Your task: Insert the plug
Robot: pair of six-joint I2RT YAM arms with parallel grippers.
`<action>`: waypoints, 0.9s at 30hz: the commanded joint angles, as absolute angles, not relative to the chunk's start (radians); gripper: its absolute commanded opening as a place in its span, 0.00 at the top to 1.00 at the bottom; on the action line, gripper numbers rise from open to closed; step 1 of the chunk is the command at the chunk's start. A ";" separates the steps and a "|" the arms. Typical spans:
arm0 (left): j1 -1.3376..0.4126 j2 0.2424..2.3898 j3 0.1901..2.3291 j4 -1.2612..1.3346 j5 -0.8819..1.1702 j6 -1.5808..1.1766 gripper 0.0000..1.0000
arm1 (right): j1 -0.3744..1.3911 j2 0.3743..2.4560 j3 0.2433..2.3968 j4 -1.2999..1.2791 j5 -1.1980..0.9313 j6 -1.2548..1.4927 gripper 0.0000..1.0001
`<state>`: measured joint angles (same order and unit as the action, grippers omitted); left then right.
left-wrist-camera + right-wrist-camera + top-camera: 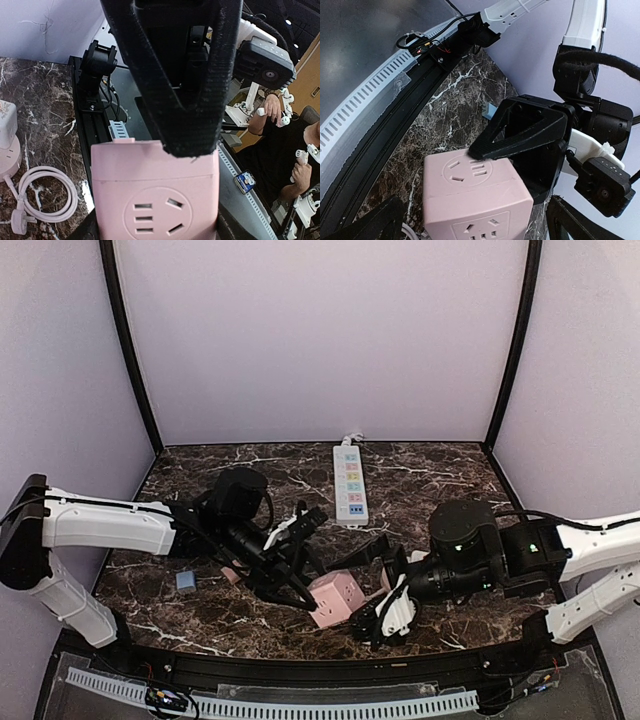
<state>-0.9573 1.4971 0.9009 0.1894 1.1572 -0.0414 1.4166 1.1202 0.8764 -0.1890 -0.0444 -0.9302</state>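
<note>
A pink cube socket (pixel 336 600) sits tilted near the table's front edge. My left gripper (pixel 303 595) is shut on it. In the left wrist view its fingers hug both sides of the cube (pixel 155 200). In the right wrist view one left finger (pixel 520 130) presses on the cube's (pixel 470 195) top face. My right gripper (pixel 372 590) is open, with its fingers either side of the cube and apart from it. One right finger (pixel 175 75) crosses the left wrist view. A white coiled cable (pixel 47 195) with its plug (pixel 17 223) lies on the marble beside the cube.
A white power strip (pixel 350 483) lies at the back centre. A small blue block (pixel 186 580) lies at the front left. A pink round base with a white adapter (pixel 7 150) stands near the cable. The black front rail (pixel 395 115) runs close by.
</note>
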 commanded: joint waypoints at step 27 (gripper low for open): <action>-0.966 1.514 0.962 0.060 1.207 0.056 0.96 | 1.423 1.239 1.002 -0.313 -0.143 -0.899 0.24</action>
<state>-0.9604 1.5188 0.9337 0.0689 1.1870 0.0353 1.4170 1.2427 0.9833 -0.3012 -0.1032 -0.9104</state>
